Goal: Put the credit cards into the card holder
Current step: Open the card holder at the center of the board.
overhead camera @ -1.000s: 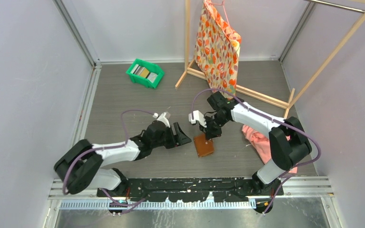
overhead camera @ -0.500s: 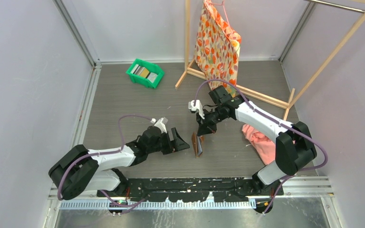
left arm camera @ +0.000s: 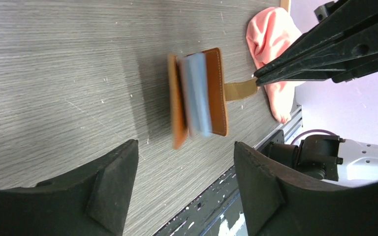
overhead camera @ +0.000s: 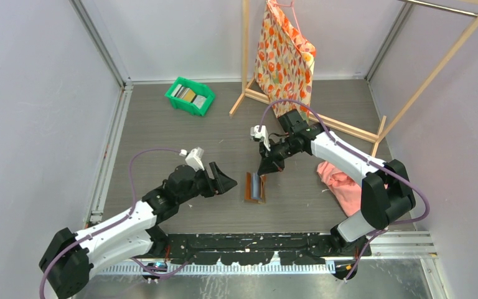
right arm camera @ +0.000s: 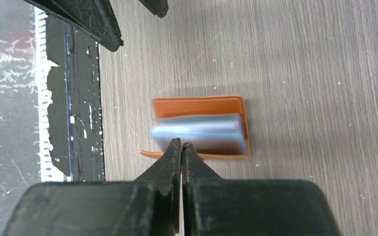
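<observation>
The card holder [overhead camera: 254, 187] is a brown leather wallet hanging by its strap over mid-table, opened, with its light-blue card sleeves [left arm camera: 197, 96] fanned up and blurred. My right gripper [overhead camera: 266, 168] is shut on its tan snap tab [left arm camera: 240, 90], the tips [right arm camera: 181, 145] pinching the strap just beside the sleeves. My left gripper [overhead camera: 222, 181] hangs open to the left of the holder with nothing between its fingers [left arm camera: 113, 182]. The credit cards [overhead camera: 188, 94] lie stacked in the green bin at the back left, far from both grippers.
The green bin [overhead camera: 200, 104] stands at the back left. A wooden rack [overhead camera: 246, 56] with a floral bag [overhead camera: 284, 56] stands at the back. A pink cloth [overhead camera: 341, 180] lies right of the holder, under the right arm.
The right gripper has pulled the tab up and back, and the holder has flipped from closed and flat to open. The left arm has drawn back to the left.
</observation>
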You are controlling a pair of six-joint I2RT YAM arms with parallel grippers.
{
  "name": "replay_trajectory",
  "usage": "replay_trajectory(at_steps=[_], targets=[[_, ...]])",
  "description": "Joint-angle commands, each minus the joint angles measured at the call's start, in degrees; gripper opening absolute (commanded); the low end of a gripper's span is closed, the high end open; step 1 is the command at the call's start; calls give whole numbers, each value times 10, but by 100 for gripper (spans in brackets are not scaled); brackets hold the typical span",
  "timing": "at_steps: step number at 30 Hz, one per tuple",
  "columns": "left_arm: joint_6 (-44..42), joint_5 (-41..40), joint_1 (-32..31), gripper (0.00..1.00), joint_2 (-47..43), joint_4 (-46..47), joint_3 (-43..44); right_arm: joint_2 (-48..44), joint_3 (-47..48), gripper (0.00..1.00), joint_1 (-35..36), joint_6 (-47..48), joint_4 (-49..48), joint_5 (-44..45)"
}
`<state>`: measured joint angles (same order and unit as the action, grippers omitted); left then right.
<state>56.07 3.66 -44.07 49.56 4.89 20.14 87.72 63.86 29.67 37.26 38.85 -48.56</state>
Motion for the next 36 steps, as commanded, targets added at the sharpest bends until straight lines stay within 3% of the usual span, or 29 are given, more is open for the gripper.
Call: replay_trajectory(at_steps=[1,6,11,16,20,28,33,36], targets=[[-19,2,2,69,-11,-17,28,-25,6,1,-1,-24,-31,-39],[-9,46,2,55,36,41,39,-13,3,1,-10,-17,-27,-26],[0,70,2,52,103,97,44,4,8,1,-28,38,19,-17],[-2,95,-2,53,171,139,60,29,42,1,-43,213,178,15],[-8,106,-13,55,224,160,77,64,58,1,-47,284,266,69],[-8,109,-37,55,297,196,112,52,-29,5,-56,225,177,191],[-1,130,-41,50,345,234,131,94,-40,8,-57,167,120,275],[5,141,-41,49,366,256,140,97,-38,11,-58,145,103,282]])
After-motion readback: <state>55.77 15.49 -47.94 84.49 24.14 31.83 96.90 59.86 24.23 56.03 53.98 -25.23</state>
